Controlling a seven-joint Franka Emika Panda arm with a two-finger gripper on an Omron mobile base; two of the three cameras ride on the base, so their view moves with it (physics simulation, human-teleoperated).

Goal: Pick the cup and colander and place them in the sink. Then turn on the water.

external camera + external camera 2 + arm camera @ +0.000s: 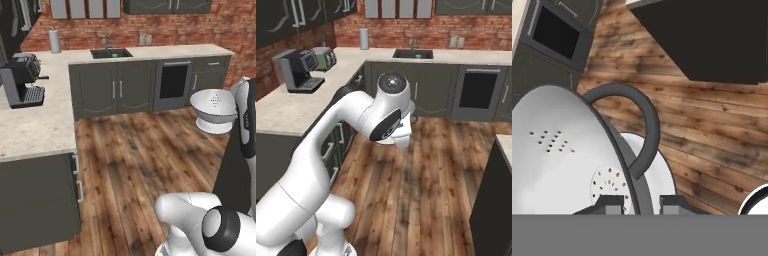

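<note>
White-grey perforated colander (215,107) pinched by rim in hand (641,202), carried above wooden floor. Small green cup (115,55) already in dark rectangular sink (102,53). Next: carry colander to sink.

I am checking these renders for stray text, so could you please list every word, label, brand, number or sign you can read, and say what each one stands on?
No readable text in any view.
coffee machine: no brand or label shows.
oven: dark door, no markings.
colander: clamped in the gripper, only holes, no print.
cup: plain green, in the sink.
wall outlets: too small to read.
</note>
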